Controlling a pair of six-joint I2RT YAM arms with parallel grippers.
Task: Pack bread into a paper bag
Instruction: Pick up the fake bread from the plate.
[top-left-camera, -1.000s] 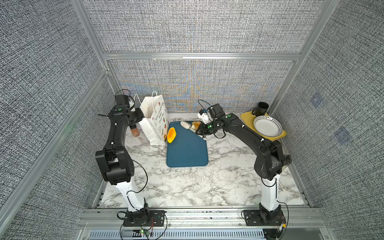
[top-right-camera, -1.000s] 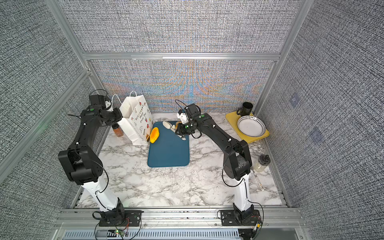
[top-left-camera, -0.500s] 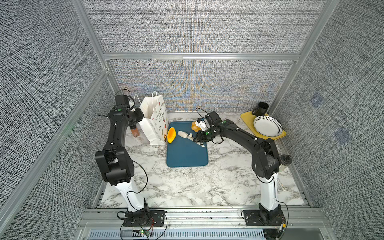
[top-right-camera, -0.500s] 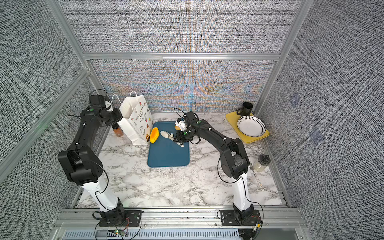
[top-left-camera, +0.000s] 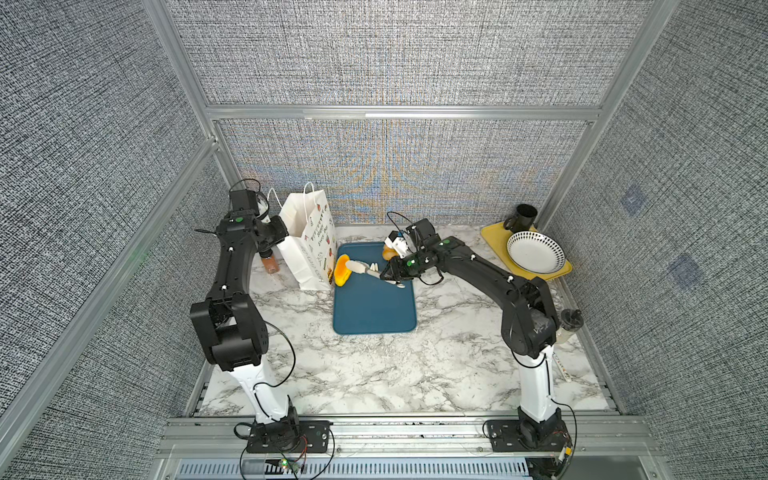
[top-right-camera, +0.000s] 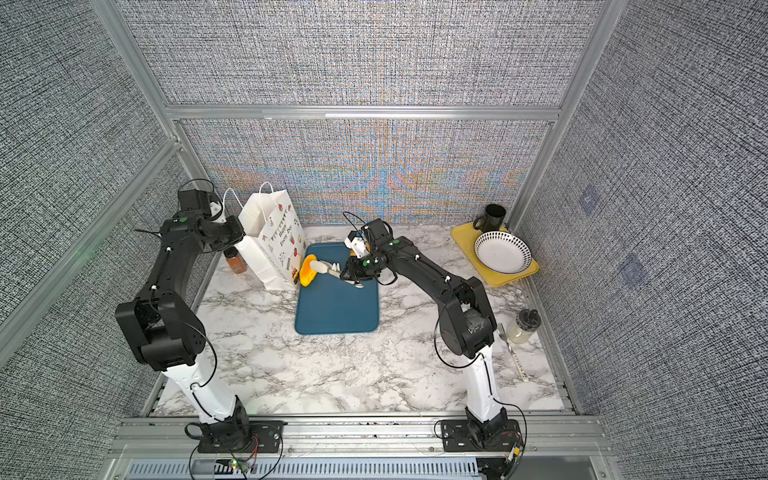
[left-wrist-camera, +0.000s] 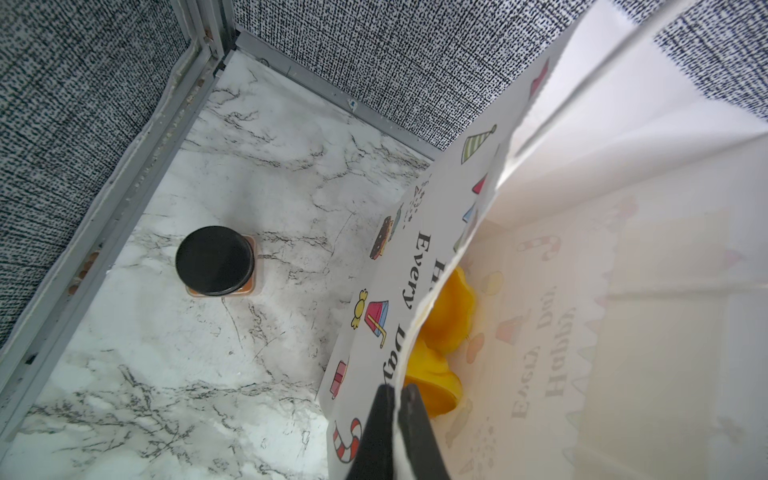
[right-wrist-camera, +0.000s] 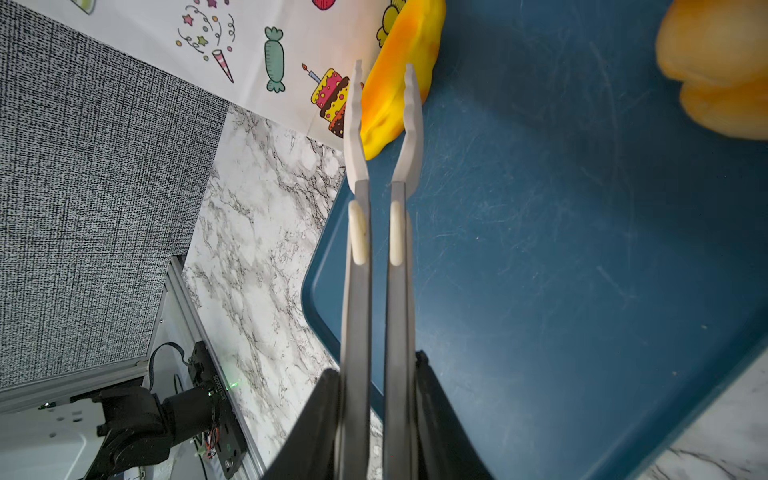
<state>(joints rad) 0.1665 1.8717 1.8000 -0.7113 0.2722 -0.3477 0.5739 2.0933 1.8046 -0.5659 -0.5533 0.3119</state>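
Note:
The white paper bag (top-left-camera: 307, 245) (top-right-camera: 270, 245) stands upright at the back left. My left gripper (top-left-camera: 282, 232) (left-wrist-camera: 397, 388) is shut on its rim, holding the mouth apart. Two orange-yellow breads (left-wrist-camera: 451, 316) lie inside it. My right gripper (top-left-camera: 388, 276) (right-wrist-camera: 376, 363) is shut on metal tongs (top-left-camera: 368, 270) (right-wrist-camera: 357, 291). Their white tips stand slightly apart close by an orange-yellow bread (top-left-camera: 341, 270) (right-wrist-camera: 395, 83) that leans against the bag on the blue tray (top-left-camera: 374, 311). Another bun (top-left-camera: 388, 251) (right-wrist-camera: 723, 75) sits at the tray's far edge.
A black-lidded spice jar (top-left-camera: 270, 264) (left-wrist-camera: 214, 259) stands left of the bag near the wall. At the back right a yellow tray (top-left-camera: 494, 239) carries a patterned bowl (top-left-camera: 536, 249) and a black mug (top-left-camera: 521, 216). A small bottle (top-left-camera: 567, 326) and a fork (top-right-camera: 511, 349) lie by the right edge.
My right arm has shifted the tongs slightly left to the orange-yellow bread by the bag, and the tong tips have spread a little. The left arm has stayed still.

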